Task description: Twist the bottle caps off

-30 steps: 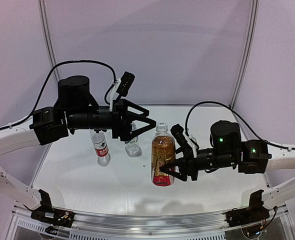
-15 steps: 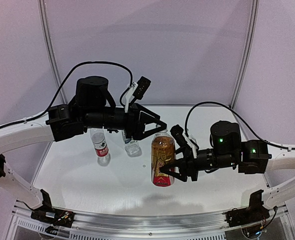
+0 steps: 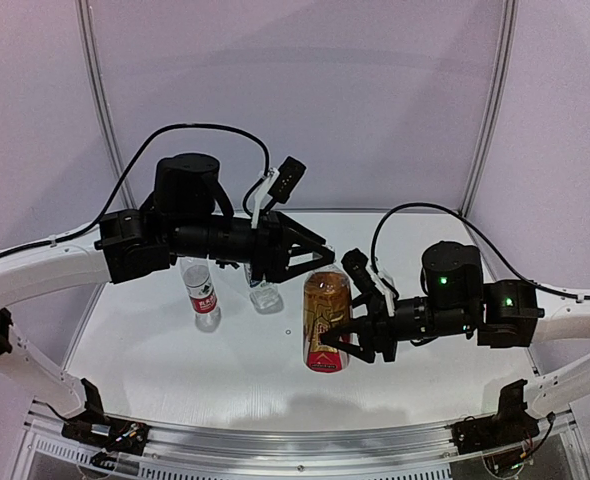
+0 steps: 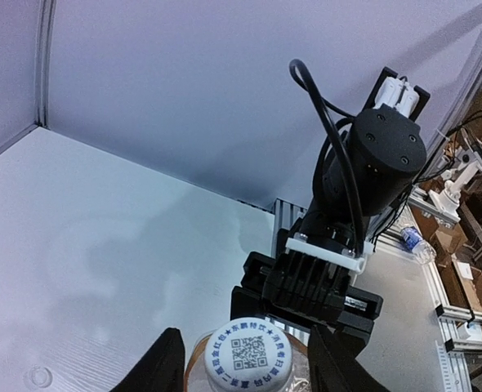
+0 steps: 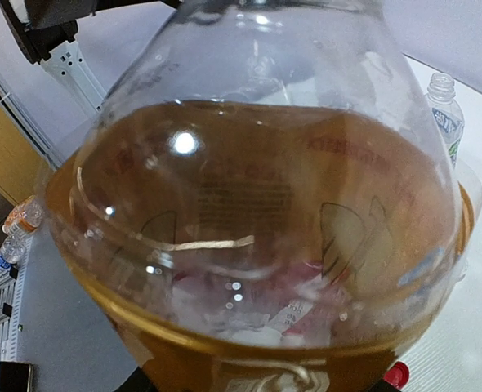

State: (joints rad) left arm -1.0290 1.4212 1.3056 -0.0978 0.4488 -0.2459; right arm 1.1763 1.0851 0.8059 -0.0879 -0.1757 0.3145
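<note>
Between the fingers of my left hand (image 4: 247,335) sits the white cap with blue print (image 4: 249,353), still screwed on the amber drink bottle (image 3: 325,315). The fingers stand narrow, one close on each side of the cap, but I cannot tell from the wrist view whether the pads are pressing on it. Below and just beyond that hand, my right hand (image 3: 347,338) is clamped around the lower body of the same bottle, which is held upright above the surface (image 3: 175,370). So I judge this cap as not yet turned off. Past the right hand, on the far side of the held bottle, the green-blue-labelled bottle (image 5: 444,110) shows a bare threaded neck, so its cap looks to be already off. A small red cap (image 5: 396,374) lies on the surface close under the right hand, which suggests a second one is done. The red-labelled bottle (image 3: 204,298) stands under my left arm with its top hidden, so I cannot confirm that.
</note>
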